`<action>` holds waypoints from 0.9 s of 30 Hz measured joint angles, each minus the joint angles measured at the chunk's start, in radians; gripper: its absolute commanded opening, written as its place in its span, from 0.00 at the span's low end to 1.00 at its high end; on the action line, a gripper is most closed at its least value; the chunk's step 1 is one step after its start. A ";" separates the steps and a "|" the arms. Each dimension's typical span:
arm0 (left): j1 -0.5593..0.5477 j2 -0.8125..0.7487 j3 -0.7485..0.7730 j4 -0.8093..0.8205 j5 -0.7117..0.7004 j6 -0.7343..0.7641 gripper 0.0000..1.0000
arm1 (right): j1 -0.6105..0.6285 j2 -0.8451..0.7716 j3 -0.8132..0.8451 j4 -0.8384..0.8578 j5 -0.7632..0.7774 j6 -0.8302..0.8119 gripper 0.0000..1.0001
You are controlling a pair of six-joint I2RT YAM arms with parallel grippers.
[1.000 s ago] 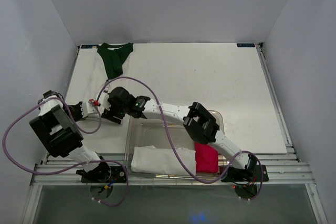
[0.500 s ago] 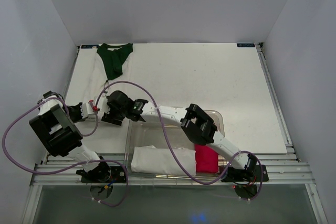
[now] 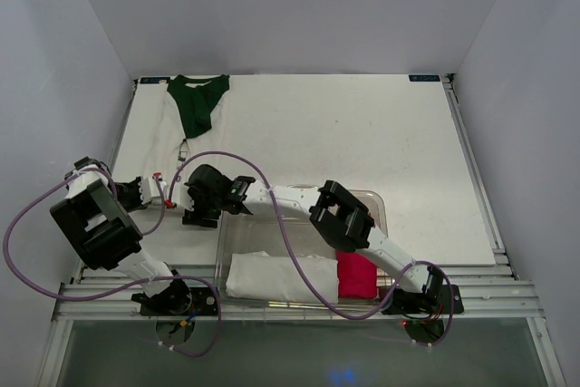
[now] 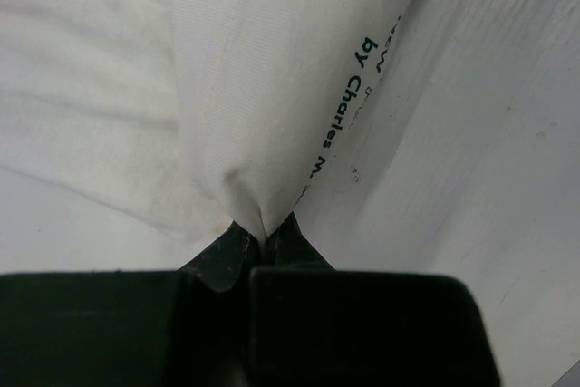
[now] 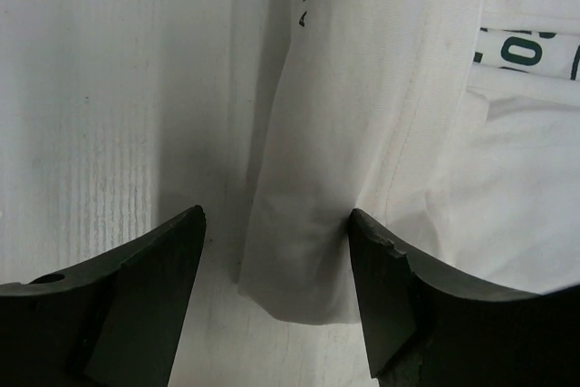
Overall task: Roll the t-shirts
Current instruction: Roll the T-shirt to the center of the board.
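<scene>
Black printed lettering runs along a folded edge of the white t-shirt (image 4: 245, 88). In the left wrist view it reads "by Charles M", with the rest of the last word tucked under the fold. Just above it, the letters "ew" end a word cut off by the shirt's crease. In the right wrist view a fold of the shirt shows "A NEW" in capitals, with a lone "b" beside it at the picture's top edge. Right of that fold, a label (image 5: 521, 50) on the shirt carries dark green capitals starting "LO"; the rest cannot be read. Dark green letter stubs on the shirt's upper left in the left wrist view are unreadable.
</scene>
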 measured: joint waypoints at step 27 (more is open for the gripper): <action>-0.012 0.055 0.192 -0.362 -0.159 -0.019 0.07 | -0.112 -0.019 0.034 -0.090 -0.504 0.166 0.08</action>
